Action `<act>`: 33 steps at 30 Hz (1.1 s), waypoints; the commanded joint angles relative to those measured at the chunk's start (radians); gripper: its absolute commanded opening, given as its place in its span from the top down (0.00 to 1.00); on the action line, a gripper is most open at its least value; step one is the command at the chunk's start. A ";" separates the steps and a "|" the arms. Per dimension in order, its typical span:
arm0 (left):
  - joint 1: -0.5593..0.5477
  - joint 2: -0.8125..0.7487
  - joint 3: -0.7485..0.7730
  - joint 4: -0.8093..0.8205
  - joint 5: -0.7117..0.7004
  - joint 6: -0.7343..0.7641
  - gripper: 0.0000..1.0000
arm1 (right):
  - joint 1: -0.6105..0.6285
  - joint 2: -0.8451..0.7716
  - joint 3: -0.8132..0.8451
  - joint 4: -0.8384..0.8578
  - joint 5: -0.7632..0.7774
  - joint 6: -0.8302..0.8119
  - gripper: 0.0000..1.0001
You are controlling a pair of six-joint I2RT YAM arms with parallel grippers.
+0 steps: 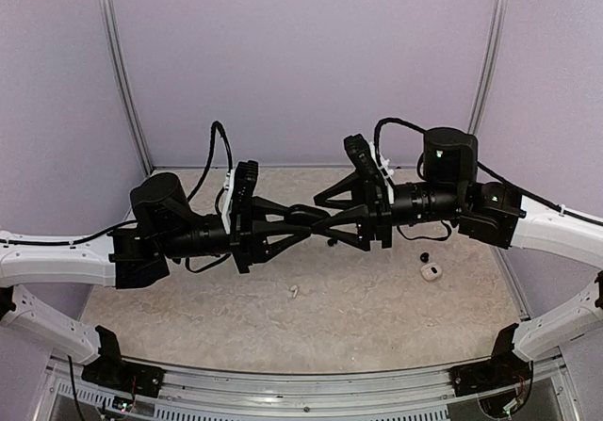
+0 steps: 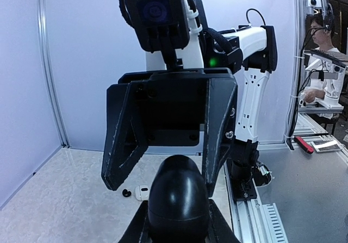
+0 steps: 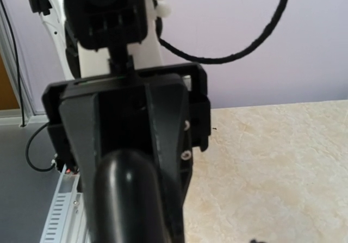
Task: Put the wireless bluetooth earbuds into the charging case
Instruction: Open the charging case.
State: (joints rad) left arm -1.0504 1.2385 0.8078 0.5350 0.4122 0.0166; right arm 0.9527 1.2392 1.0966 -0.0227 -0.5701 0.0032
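A glossy black egg-shaped charging case [image 2: 178, 199] is held level above the table, and my left gripper [image 2: 178, 221] is shut on it. Facing it, my right gripper [image 2: 162, 186] stands open, its fingers [image 2: 122, 145] straddling the case's far tip without pinching it. In the top view both grippers, left [image 1: 300, 221] and right [image 1: 328, 218], meet in mid-air over the table's middle. Below on the table lie a black earbud [image 1: 424, 257] and a white earbud [image 1: 431, 271] case side by side; they show in the left wrist view as black [image 2: 126, 192] and white [image 2: 142, 192]. The black case [image 3: 128, 199] is a blurry rounded shape low in the right wrist view.
A further small white earbud [image 1: 294, 291] lies on the beige table [image 1: 377, 317] toward the front middle. Purple walls enclose the back and sides. A metal rail [image 1: 311, 393] runs along the near edge between the arm bases.
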 commanded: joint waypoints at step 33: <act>0.109 -0.096 -0.141 0.095 -0.036 -0.167 1.00 | -0.170 -0.084 0.012 -0.025 0.056 0.032 0.23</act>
State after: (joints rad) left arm -0.9695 1.1824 0.6945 0.5774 0.3981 -0.0940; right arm 0.8547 1.1675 1.0966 -0.0257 -0.5381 0.0284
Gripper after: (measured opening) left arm 0.239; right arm 0.747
